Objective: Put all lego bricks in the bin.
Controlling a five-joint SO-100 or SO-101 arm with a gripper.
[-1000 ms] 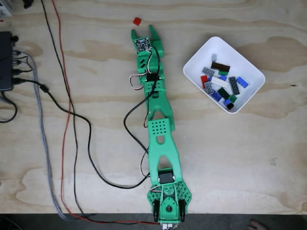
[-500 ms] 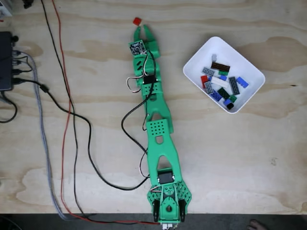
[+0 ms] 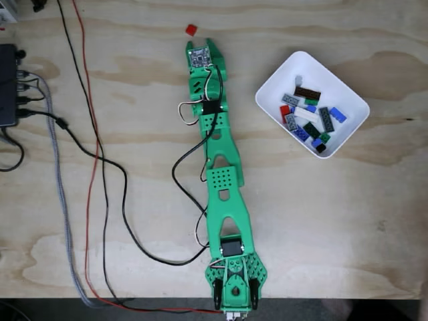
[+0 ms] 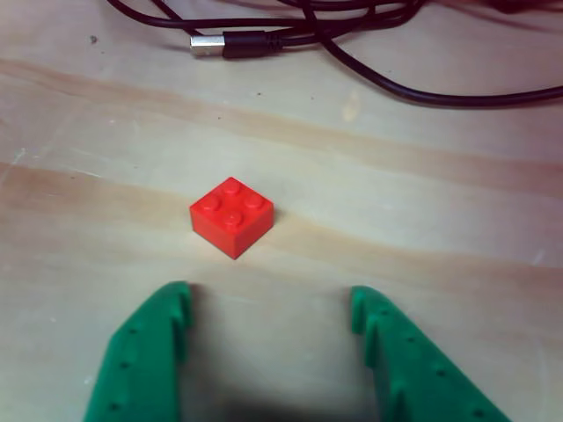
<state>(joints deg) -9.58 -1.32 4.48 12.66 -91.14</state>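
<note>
1. My gripper (image 4: 268, 303) stands wide, empty, short of the red brick (image 4: 231, 216).
2. Brick (image 3: 191, 29): near the table's (image 3: 348, 221) far edge.
3. Risk: one finger (image 4: 145, 347) could nudge it away.

Plywood table (image 3: 334, 200), pale wood with darker grain streaks and knots, even diffuse light, soft shadows. Left side in the fixed view: black cable (image 3: 107, 167), red wire (image 3: 91, 167), grey braided cable (image 3: 61, 187) running near to far. Black box (image 3: 8, 83) with plugs at the left edge. Dark floor strip (image 3: 134, 309) along the near edge. In the other view, black cables and a USB plug (image 4: 230, 42) lie on the far tabletop.
</note>
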